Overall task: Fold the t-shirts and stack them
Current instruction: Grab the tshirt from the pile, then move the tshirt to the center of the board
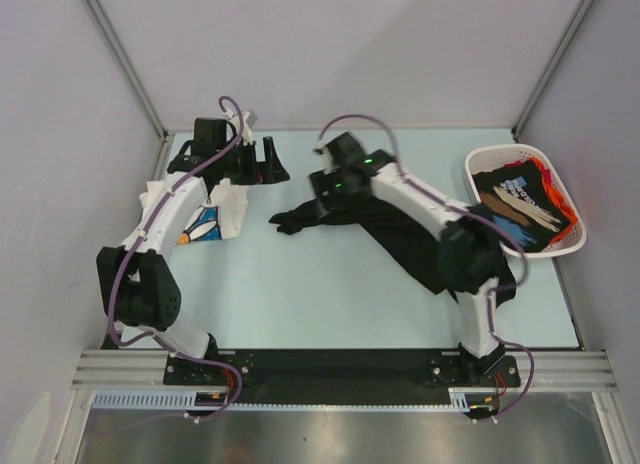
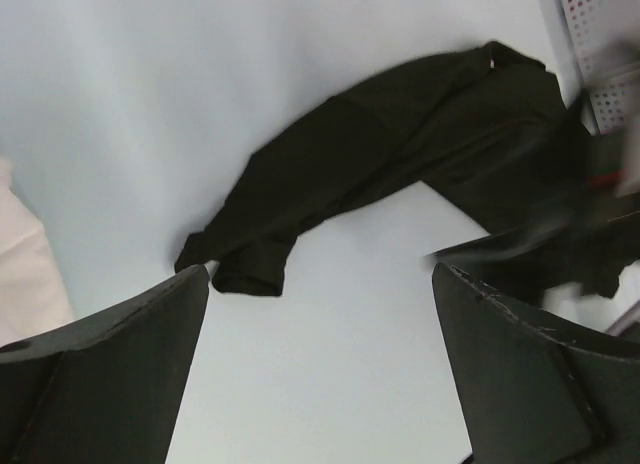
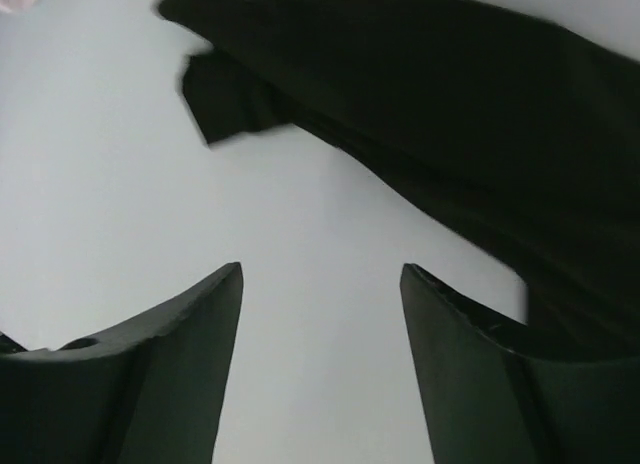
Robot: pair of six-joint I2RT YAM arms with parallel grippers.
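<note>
Table [image 1: 330,294]: pale blue-green and flat. Both robot arms are fixed at its near edge.
Black shirt [image 1: 398,242]: it lies on the table, in the middle and over to the right. It is not folded. It is bunched into one long slanted heap. The thin end, with a short sleeve, points to the left. The fat end is nearer the base of the right arm, and that arm hides part of it.
Right claw [image 3: 321,267]: open. Its two dark fingers [image 3: 180,364] stand apart, and only bare table shows between them. It hangs over the table close to the thin end of the black shirt. I can't see it touching the cloth.
Left claw [image 2: 320,269]: wide open and holding nothing. It is at the far left part of the table and points across at the black shirt, well apart from it.
White shirt [image 1: 215,222]: on the left side of the table, under the left arm. It looks like a small flat bundle with a blue and orange picture on it. The arm covers some of it.
Basket [image 1: 500,150]: white, with holes in its sides, at the far right edge of the table.
Shirts in the basket [image 1: 520,209]: a pile inside. The top one is dark with pale stripes of print, and orange cloth peeks out at the side.
</note>
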